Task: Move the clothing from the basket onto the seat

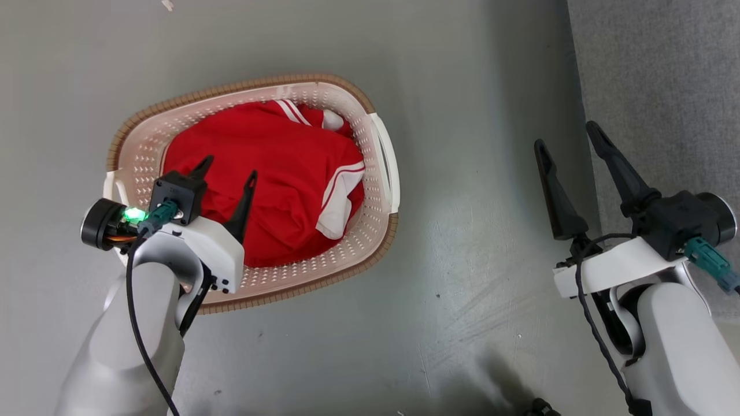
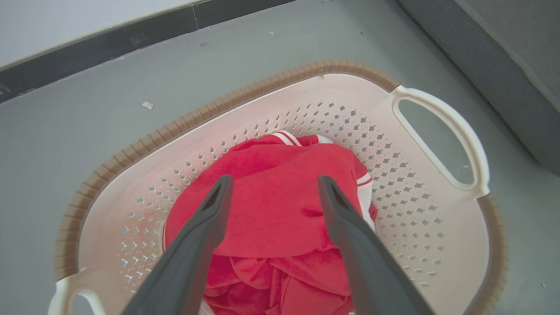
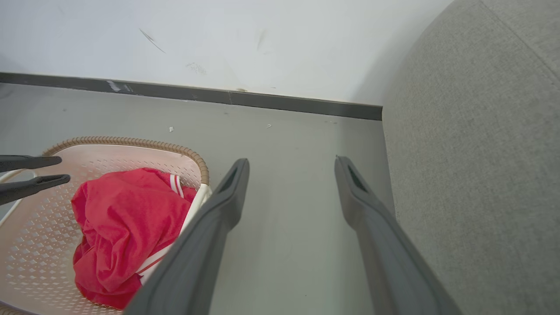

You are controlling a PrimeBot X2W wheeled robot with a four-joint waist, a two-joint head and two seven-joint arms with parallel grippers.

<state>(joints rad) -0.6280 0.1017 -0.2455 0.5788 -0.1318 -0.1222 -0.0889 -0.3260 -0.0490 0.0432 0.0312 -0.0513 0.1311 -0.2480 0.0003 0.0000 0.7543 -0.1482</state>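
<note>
Head view gives you one basket [image 1: 231,89] holding one red clothing [image 1: 260,156] heap, left hand [image 1: 230,166] wide over it, right hand [image 1: 565,134] wide, empty, by the seat [image 1: 665,86].

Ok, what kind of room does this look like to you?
Probably a living room, or a mock-up of one: a grey fabric sofa beside a laundry basket of red clothing on a grey floor.

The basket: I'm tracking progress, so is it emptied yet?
Not empty: crumpled red clothing with white stripes lies inside the basket, below its brown rim.
</note>
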